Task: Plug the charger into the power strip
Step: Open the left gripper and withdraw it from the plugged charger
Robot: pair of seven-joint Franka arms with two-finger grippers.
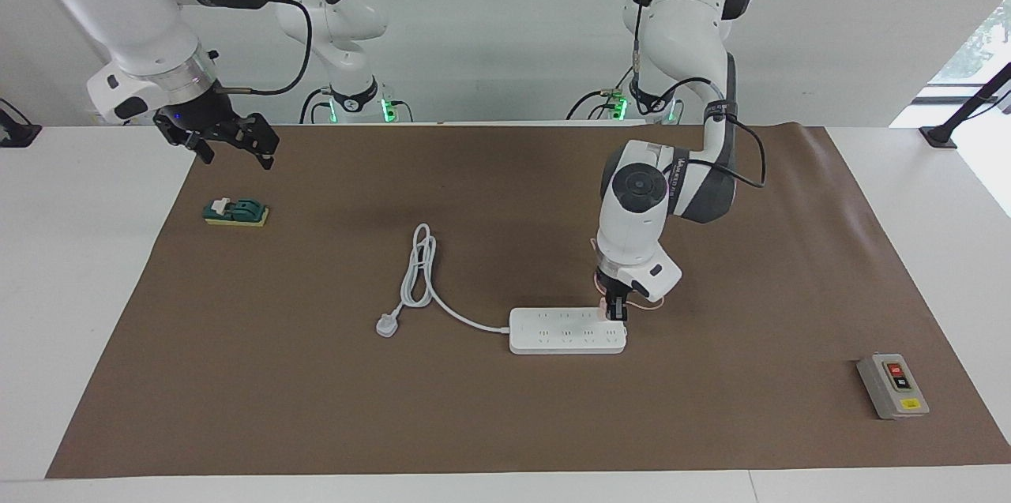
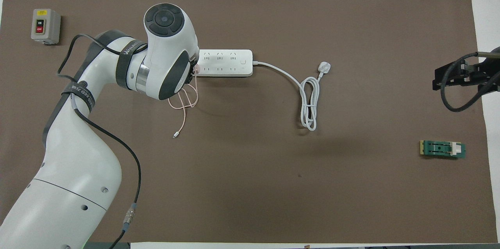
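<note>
Now the left gripper (image 1: 615, 312) clamps the light, rigid charger (image 1: 606, 308) by its sides, on the power strip (image 1: 565, 332); the right gripper (image 1: 229, 141) waits, fingers unclear.

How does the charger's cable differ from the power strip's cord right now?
The charger's cable is thin and pink; the power strip's cord is thick and white. The cable trails in loose, untidy loops toward the robots, ending in a tiny connector; the cord is folded into a neat long loop, ending in a bulky plug. The cable's charger end is up at the left gripper. Both cables lie on the brown mat, unplugged at their free ends.
</note>
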